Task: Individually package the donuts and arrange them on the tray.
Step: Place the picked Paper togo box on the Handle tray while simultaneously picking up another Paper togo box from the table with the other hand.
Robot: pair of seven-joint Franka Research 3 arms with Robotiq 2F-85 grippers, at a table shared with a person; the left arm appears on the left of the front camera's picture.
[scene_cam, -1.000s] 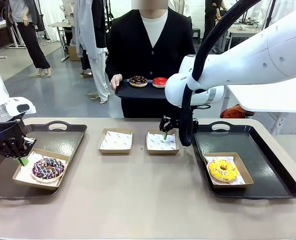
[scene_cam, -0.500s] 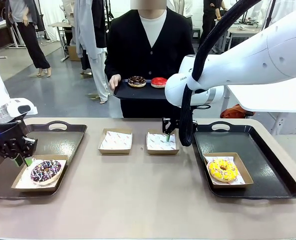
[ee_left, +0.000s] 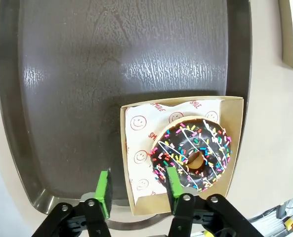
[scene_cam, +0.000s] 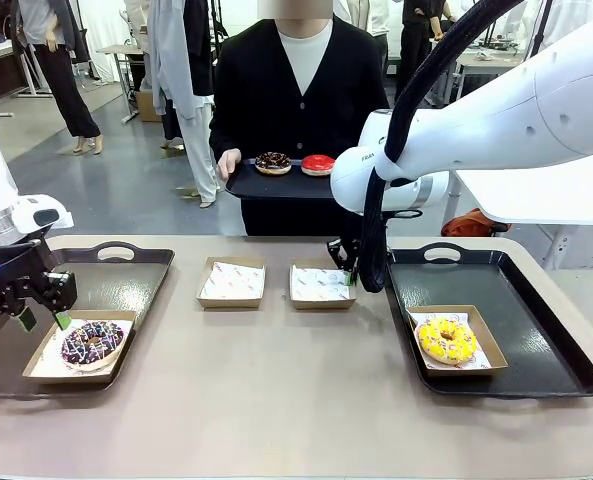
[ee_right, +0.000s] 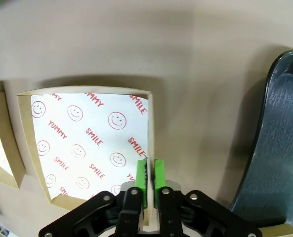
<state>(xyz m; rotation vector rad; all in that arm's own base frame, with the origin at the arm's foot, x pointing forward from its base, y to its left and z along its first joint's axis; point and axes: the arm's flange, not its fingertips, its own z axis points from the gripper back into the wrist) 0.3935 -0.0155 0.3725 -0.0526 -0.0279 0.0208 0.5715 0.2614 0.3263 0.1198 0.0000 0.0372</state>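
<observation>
Front view shows you the left gripper (scene_cam: 42,320) low at the near left of the beige desk (scene_cam: 296,410), its fingers spread wide and holding nothing. It hangs over a corner of a shallow brown cardboard box lined with printed paper (scene_cam: 76,375). That box rests in the black plastic left tray (scene_cam: 126,280) and carries the dark chocolate ring donut with colourful sprinkles (scene_cam: 93,341). In the left wrist view the left gripper (ee_left: 138,195) straddles that corner of the box (ee_left: 235,138), with the sprinkled donut (ee_left: 213,148) lying flat on the paper and the left tray (ee_left: 111,59) under it.

On your right, the yellow-glazed ring donut (scene_cam: 436,345) sits in a second lined box (scene_cam: 486,345) inside the black plastic right tray (scene_cam: 516,290).

Farther in, two empty lined boxes lie side by side mid-desk. The right gripper (scene_cam: 351,275) pinches the right wall of the right-hand empty box (scene_cam: 321,285). The right wrist view shows its fingers (ee_right: 159,173) clamped narrow on that cardboard wall (ee_right: 150,128).

Beyond the desk, a person in black (scene_cam: 296,90) holds a small black serving tray (scene_cam: 276,182) bearing a dark chocolate ring donut (scene_cam: 273,161) and a glossy red ring donut (scene_cam: 318,164).
</observation>
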